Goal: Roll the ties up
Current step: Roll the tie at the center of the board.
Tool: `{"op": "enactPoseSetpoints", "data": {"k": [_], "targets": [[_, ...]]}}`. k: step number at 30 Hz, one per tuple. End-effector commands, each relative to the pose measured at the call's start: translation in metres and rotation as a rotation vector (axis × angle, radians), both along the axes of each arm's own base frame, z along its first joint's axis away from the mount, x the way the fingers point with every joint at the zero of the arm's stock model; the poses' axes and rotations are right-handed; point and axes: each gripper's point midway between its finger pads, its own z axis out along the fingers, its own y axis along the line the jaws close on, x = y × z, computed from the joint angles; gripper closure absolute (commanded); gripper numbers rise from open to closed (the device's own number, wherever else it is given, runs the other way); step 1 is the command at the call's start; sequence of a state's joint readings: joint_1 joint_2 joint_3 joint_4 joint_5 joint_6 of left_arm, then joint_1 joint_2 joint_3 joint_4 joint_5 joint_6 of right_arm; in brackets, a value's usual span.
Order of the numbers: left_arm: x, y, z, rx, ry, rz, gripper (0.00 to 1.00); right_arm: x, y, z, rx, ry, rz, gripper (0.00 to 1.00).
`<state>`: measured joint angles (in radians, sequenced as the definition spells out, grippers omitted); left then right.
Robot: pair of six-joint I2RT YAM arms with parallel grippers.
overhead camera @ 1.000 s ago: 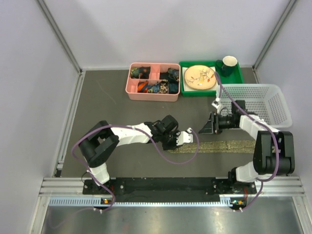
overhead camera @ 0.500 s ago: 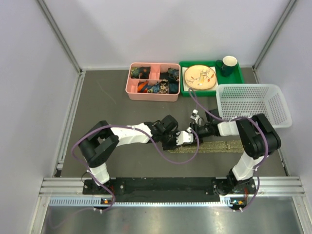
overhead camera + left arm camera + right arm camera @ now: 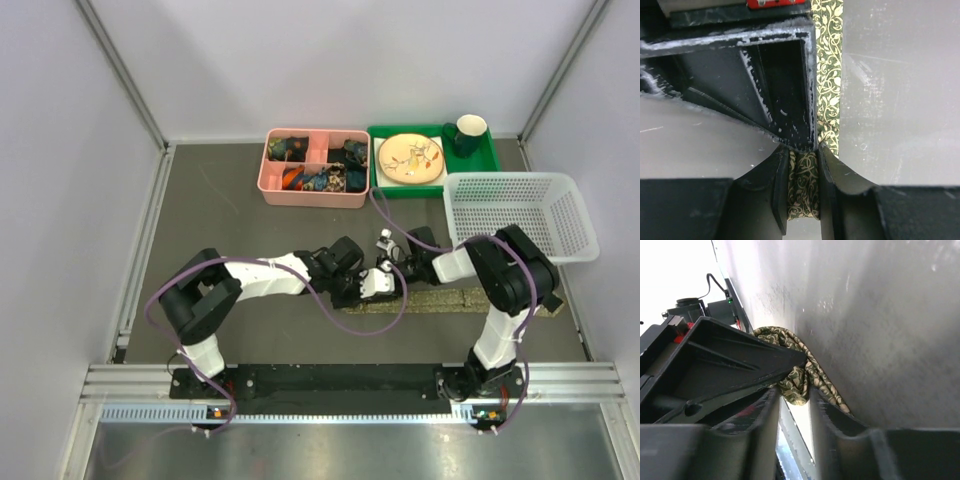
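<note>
Left pincer (image 3: 801, 157), right pincer (image 3: 795, 390) on tie (image 3: 829, 75), end mostly hidden

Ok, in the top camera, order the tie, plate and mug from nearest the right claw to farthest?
1. The tie, gripped in the right claw.
2. The plate, straight beyond, in the green tray.
3. The mug, in the tray's back right corner.

Tie (image 3: 445, 299) before basket (image 3: 505, 179), seemingly apart
</note>
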<state>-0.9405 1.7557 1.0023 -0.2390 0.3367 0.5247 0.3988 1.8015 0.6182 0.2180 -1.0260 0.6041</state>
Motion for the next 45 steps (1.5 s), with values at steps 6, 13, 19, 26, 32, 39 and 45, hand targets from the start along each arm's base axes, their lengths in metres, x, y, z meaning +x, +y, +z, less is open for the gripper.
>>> {"op": "enactPoseSetpoints", "data": {"k": [6,13,19,26,32,39,45], "targets": [[-0.018,0.039,-0.008,0.076,0.079,0.031,0.56,0.004,0.002,-0.012,-0.074,-0.07,0.052,1.0],[-0.013,0.047,0.006,-0.006,0.091,0.033,0.37,0.004,-0.005,-0.029,-0.143,-0.078,0.064,1.0],[-0.016,0.026,0.019,-0.206,0.119,0.071,0.37,0.006,-0.008,-0.037,-0.169,-0.09,0.081,1.0],[-0.024,0.032,0.02,-0.359,0.049,0.042,0.37,0.002,-0.01,-0.041,-0.183,-0.074,0.094,1.0],[-0.012,0.033,0.018,-0.391,0.021,0.116,0.36,0.002,-0.01,-0.041,-0.186,-0.078,0.095,1.0],[-0.004,0.03,0.016,-0.404,0.013,0.152,0.35,0.001,-0.01,-0.037,-0.172,-0.092,0.099,1.0],[-0.001,0.031,0.022,-0.4,0.016,0.088,0.65,0.001,-0.01,-0.041,-0.177,-0.077,0.09,1.0]]}}
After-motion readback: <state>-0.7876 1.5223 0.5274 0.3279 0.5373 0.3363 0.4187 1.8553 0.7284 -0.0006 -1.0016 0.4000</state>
